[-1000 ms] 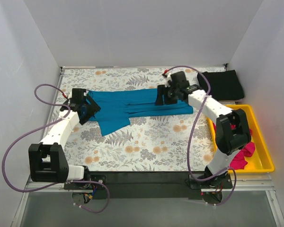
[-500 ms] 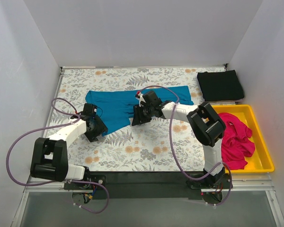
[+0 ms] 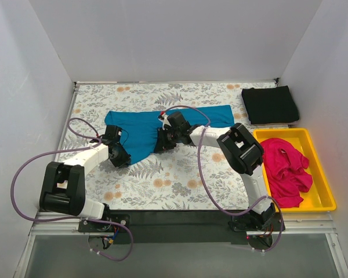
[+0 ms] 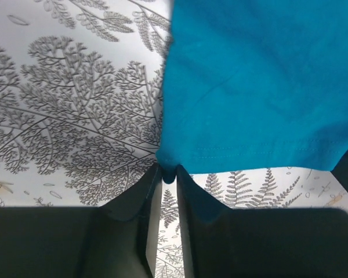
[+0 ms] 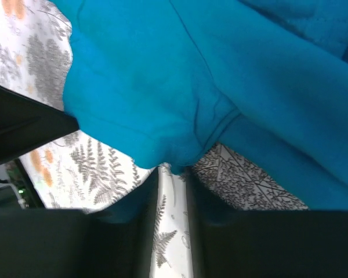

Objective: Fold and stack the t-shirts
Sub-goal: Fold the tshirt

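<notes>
A teal-blue t-shirt [image 3: 145,124] lies spread across the middle of the floral table, its lower flap hanging toward the near side. My left gripper [image 3: 122,157] is at that flap's near left corner; the left wrist view shows it [image 4: 168,172] shut on the hem corner of the teal t-shirt [image 4: 249,87]. My right gripper [image 3: 159,144] sits at the near edge mid-shirt; in the right wrist view it [image 5: 174,169] pinches a bunched fold of the teal t-shirt [image 5: 191,75]. A black t-shirt [image 3: 271,104] lies folded at the back right. A magenta-pink t-shirt [image 3: 284,165] is crumpled in the tray.
The yellow tray [image 3: 325,182] stands along the right edge of the table. White walls enclose the table on the left, back and right. The floral tablecloth [image 3: 180,179] shows bare between the shirt and the arm bases.
Both arms have come down to the shirt's near edge. Both pairs of jaws have closed onto the teal fabric.
</notes>
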